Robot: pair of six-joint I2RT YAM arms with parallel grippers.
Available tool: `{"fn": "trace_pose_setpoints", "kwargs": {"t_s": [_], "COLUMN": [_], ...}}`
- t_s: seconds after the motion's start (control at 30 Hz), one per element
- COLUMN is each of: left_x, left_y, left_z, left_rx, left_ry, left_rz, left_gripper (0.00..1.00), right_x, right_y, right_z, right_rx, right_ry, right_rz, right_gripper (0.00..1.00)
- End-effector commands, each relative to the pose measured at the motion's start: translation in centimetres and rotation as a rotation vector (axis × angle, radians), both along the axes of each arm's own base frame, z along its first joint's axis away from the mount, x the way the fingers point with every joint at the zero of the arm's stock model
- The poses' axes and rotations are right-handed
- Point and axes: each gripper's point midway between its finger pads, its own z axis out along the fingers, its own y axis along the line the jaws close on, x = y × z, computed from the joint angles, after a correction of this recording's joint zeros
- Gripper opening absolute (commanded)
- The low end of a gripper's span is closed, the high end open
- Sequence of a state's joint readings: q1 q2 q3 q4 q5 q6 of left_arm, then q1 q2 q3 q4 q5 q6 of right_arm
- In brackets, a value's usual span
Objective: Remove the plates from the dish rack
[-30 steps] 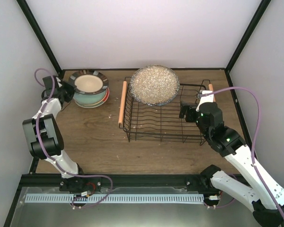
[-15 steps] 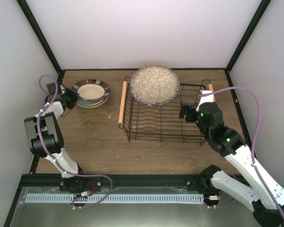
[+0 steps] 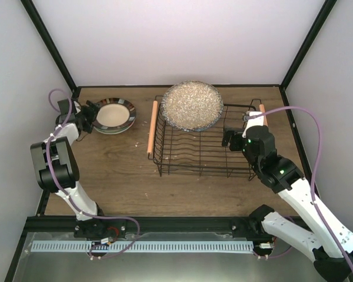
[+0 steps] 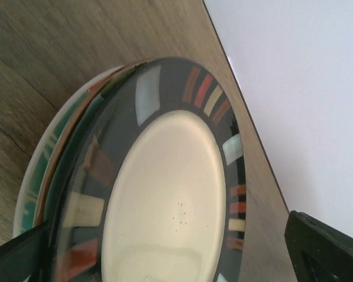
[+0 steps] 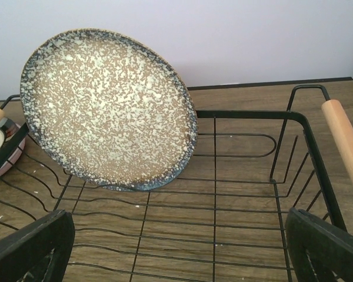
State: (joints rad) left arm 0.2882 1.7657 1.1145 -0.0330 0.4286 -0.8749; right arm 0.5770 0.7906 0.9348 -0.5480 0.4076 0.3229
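The left arm [image 3: 53,164] folds back on itself and reaches to the far-left corner of the worktop [image 3: 117,176], its jaws spread apart at the left edge of a stack of plates [image 3: 113,115]. The stack lies flat, faces up, the striped plate [image 4: 165,194] on top. The right arm [image 3: 282,176] stretches forward, its jaws wide open over the right end of the rack [image 5: 247,114]. The rack's long axis runs left to right, a wooden handle [image 3: 152,127] at each end. The speckled plate [image 3: 192,105] stands on edge at the rack's far side, leaning back, face towards the arms.
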Motion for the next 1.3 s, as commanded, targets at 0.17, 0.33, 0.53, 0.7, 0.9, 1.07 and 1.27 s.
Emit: {"fn": "trace_pose_setpoints", "kwargs": {"t_s": [0.17,0.33,0.53,0.7,0.9,1.07,1.27], "left_x": [-0.5,-0.9,-0.7,-0.5,4.7,6.3,3.7], "left_y": [4.3,3.5,3.3,4.6,2.3,-10.1,-23.1], "left_z": [1.4,0.9,-0.1,2.1,18.3,31.7,32.7], "left_rx": [0.195,0.143,0.152,0.242,0.396,0.426,0.292], "left_ry": [0.077,0.087,0.118,0.115,-0.421,-0.965,-1.214], "left_rz": [0.127,0.103,0.066,0.094,-0.049,-0.569,-1.198], "left_gripper": [1.00,1.00,1.00,1.00,1.00,1.00,1.00], "right_x": [2.1,2.7,2.9,2.7,1.8,2.1,2.9], "right_y": [1.9,2.7,3.1,2.9,2.1,2.5,3.4], "right_z": [3.3,3.3,3.2,3.2,3.1,2.8,3.5], "right_rx": [-0.047,-0.052,-0.052,-0.040,-0.005,0.001,0.003], "right_ry": [-0.051,-0.056,-0.054,-0.050,-0.055,-0.058,-0.076], "right_rz": [0.066,0.091,0.105,0.098,0.074,0.084,0.107], "right_gripper": [1.00,1.00,1.00,1.00,1.00,1.00,1.00]}}
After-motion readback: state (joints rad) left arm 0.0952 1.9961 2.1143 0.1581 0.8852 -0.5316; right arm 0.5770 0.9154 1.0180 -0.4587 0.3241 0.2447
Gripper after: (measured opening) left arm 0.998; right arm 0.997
